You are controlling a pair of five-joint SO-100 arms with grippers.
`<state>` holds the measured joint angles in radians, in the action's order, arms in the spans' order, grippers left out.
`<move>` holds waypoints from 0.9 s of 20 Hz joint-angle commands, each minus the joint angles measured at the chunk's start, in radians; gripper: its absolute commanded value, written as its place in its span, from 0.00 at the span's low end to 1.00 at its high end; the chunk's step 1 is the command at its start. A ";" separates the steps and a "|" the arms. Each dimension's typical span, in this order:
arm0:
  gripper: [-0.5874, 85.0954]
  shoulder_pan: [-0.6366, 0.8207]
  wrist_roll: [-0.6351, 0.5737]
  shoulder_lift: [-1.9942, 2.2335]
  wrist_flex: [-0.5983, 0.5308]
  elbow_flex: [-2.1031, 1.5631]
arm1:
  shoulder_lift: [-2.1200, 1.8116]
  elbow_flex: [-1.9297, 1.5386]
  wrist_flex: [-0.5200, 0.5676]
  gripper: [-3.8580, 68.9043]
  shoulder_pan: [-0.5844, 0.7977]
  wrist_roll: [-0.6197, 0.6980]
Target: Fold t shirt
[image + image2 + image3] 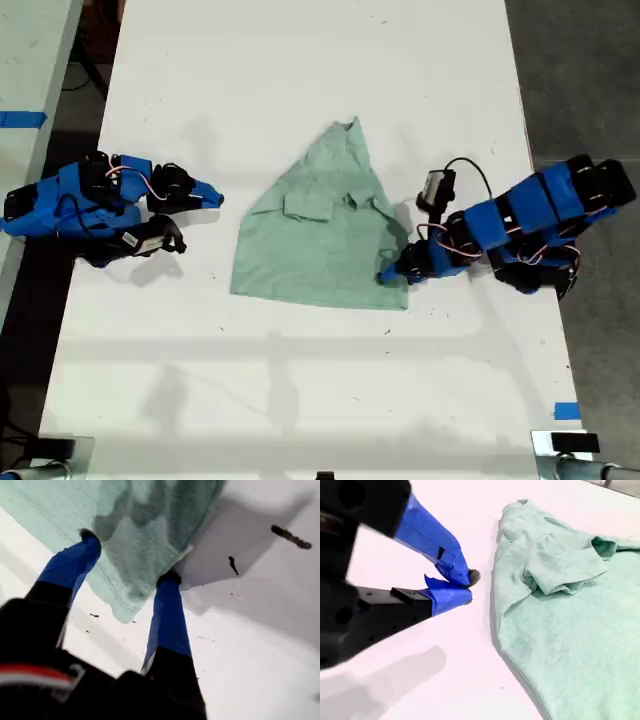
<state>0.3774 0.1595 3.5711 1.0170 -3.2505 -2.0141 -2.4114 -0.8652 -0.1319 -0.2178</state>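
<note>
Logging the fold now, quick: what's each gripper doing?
My first gripper: open, fingers straddling the t shirt corner.
My second gripper: closed, empty, beside it.

The white table [320,390] lies bare above and below the t shirt [320,235] in the exterior view, leaving wide room there. On that view's right, my first gripper [390,275] crowds the shirt's lower corner, jaws spread over the hem. On its left, my second gripper [212,197], tips together, sits just beside the shirt with a narrow strip of table between.
</note>
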 commanded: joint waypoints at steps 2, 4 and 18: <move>0.00 -0.014 -0.005 0.008 0.003 -0.043 | 0.011 0.023 0.023 0.08 0.018 0.020; 0.00 -0.014 -0.005 0.008 0.003 -0.043 | 0.009 0.038 -0.006 0.08 0.018 0.026; 0.00 -0.008 -0.005 0.008 0.003 -0.043 | 0.193 0.764 -0.425 0.04 0.110 0.318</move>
<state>0.3774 0.1595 3.5711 1.0170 -3.2505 -1.9006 -1.8392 -1.2717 -0.0368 0.0430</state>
